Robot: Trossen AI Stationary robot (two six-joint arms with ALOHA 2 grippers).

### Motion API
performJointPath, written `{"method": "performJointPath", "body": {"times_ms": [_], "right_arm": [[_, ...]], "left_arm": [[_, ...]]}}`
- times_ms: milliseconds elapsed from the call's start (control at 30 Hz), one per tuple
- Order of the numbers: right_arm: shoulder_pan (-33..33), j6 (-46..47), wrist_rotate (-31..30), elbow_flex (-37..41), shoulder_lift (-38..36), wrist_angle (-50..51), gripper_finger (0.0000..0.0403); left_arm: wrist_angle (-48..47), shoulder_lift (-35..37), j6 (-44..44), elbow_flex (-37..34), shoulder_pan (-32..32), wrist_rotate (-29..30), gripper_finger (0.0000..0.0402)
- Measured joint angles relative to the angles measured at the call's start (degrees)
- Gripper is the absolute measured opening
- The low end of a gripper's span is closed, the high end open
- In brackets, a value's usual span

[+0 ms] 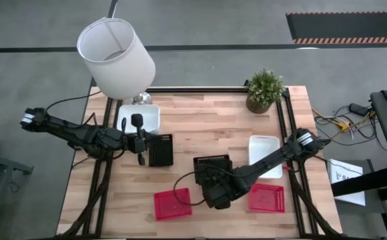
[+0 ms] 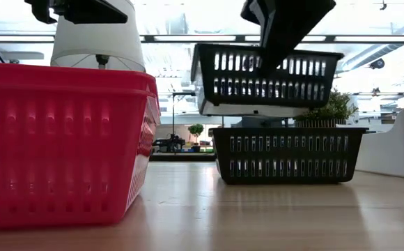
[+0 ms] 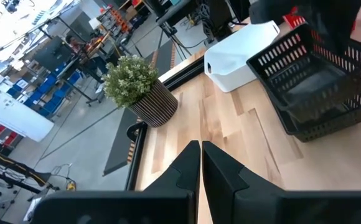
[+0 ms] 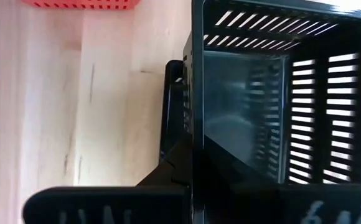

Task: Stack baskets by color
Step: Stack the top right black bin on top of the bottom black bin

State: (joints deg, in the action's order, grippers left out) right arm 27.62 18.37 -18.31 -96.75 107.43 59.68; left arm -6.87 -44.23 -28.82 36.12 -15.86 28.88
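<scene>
A black mesh-walled plastic basket (image 2: 266, 78) is hanging above the pale wooden tabletop (image 1: 220, 127), pinched by the right gripper (image 4: 190, 124); left gripper (image 3: 201, 163) pressed together, shelving showing in the room beyond

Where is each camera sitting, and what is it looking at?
High view: above, looking straight down at the table, both arms, lampshade.
Low view: at tabletop height, looking across; the right gripper holds the black basket in the air.
Left wrist view: past the shut left gripper toward the plant.
Right wrist view: down its own fingers onto that basket.
Shared: the lifted black basket shows in low and both wrist views.
</scene>
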Motion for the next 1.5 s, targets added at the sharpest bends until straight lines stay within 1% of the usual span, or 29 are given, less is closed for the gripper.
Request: {"method": "performJointPath", "body": {"times_ms": [200, 333, 467, 1033, 1133, 1400, 1500], "right_arm": [[0.00, 1.28, -1.24, 9.11, -4.25, -9.71, 0.0009], [-0.01, 1.31, -1.17, 11.69, -4.29, -11.14, 0.0009], [0.01, 1.27, -1.04, 12.80, -4.13, -10.89, 0.0009], [-0.01, 2.09, -0.78, 12.87, -4.08, -10.53, 0.0010], [-0.14, 4.18, -0.78, 12.87, -4.06, -10.28, 0.0022], [-0.14, 4.57, -0.78, 12.89, -4.06, -10.25, 0.0090], [-0.14, 4.53, -0.78, 12.87, -4.06, -10.42, 0.0107]], "left_arm": [[-0.11, -0.39, -0.04, 0.00, 0.00, 0.00, 0.0000], [-0.13, -0.48, -0.04, 0.00, 0.00, 0.00, 0.0000], [-0.03, -0.65, -0.07, 0.00, 0.00, 0.02, 0.0000], [-0.07, -0.66, -0.09, 0.00, 0.00, 0.02, 0.0000], [-0.09, -0.68, -0.09, 0.00, 0.00, 0.02, 0.0000], [-0.09, -0.66, -0.09, 0.00, 0.00, 0.02, 0.0000], [-0.08, -0.66, -0.09, 0.00, 0.00, 0.02, 0.0000]]}}
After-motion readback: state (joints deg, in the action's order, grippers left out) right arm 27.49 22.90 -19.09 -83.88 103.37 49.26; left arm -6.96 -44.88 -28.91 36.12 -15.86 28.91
